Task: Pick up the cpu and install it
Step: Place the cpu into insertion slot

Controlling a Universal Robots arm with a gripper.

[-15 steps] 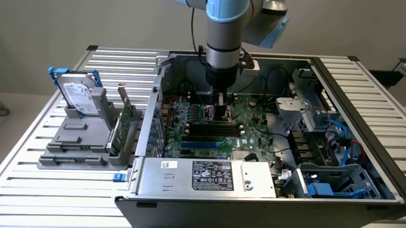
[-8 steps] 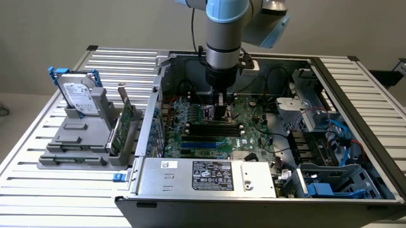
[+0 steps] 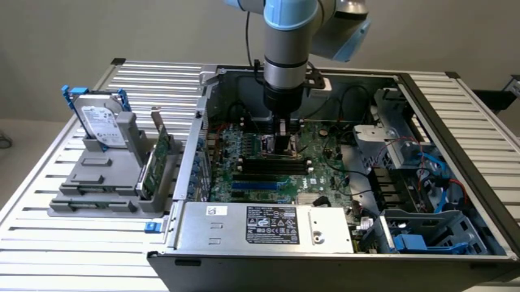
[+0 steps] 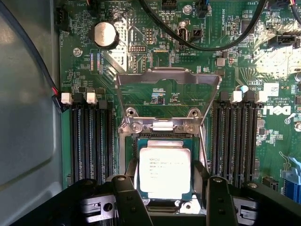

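Arm: the arm reaches straight down into the open computer case, which lies on a slatted metal table.
Gripper position: the gripper is low over the green motherboard, directly above the socket.
Cpu, location: the cpu lies flat and square inside the socket, between two banks of black memory slots.
Cpu, appearance: a small square chip. The top is silvery-white metal with rounded corners and carries a few lines of fine dark print, too small to read. A narrow greenish rim of board shows round the metal lid.
Load plate: the grey metal load plate stands open, tilted up from the socket's far edge, clear of the chip.
Pincer state: the gripper's black parts sit close on two opposite sides of the cpu. I cannot tell whether it pinches the chip or stands free of it.
Surroundings: a round coin cell and black cables lie beyond the socket. A hard drive stands in a grey holder on the table, outside the case, at the exterior view's left.
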